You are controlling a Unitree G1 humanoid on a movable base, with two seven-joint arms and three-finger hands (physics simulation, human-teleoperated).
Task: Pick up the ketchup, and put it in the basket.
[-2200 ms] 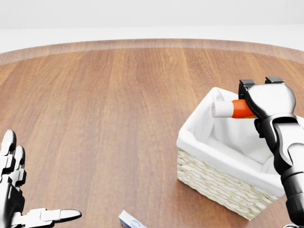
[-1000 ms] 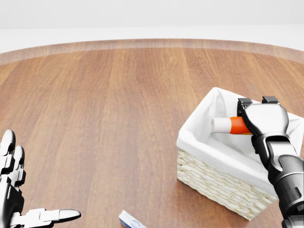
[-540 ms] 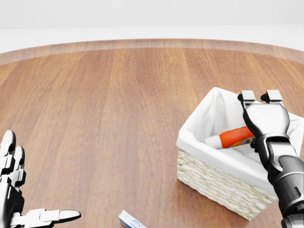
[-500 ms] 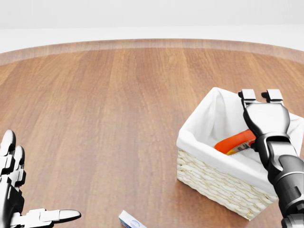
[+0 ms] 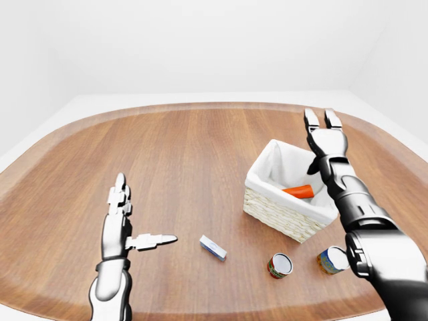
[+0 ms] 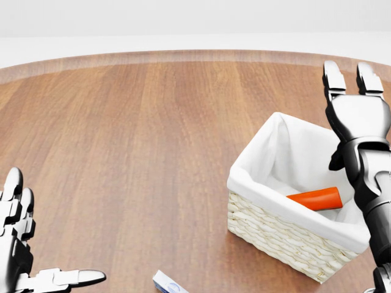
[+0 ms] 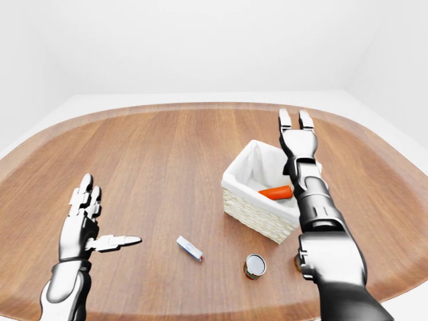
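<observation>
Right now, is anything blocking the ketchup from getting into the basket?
No, nothing blocks it. The ketchup already lies inside the basket, on its white lining. The right hand is open above the basket and holds nothing, and the left hand is open, far off to the left.

1 ketchup (image 6: pixel 316 199) | 1 basket (image 6: pixel 278 238) | 2 cans (image 5: pixel 279 265) (image 5: pixel 330 260) | 1 small box (image 5: pixel 212 247) | 2 hands (image 5: pixel 119 215) (image 5: pixel 325 137)

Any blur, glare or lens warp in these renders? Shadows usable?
Head view: sharp, no glare; the ketchup lies crisp in the basket. Left-eye view: wide-angle warp bows the table edge; right hand sharp, fingers spread. Right-eye view: same warp; only faint, soft shadows beside the can.
</observation>
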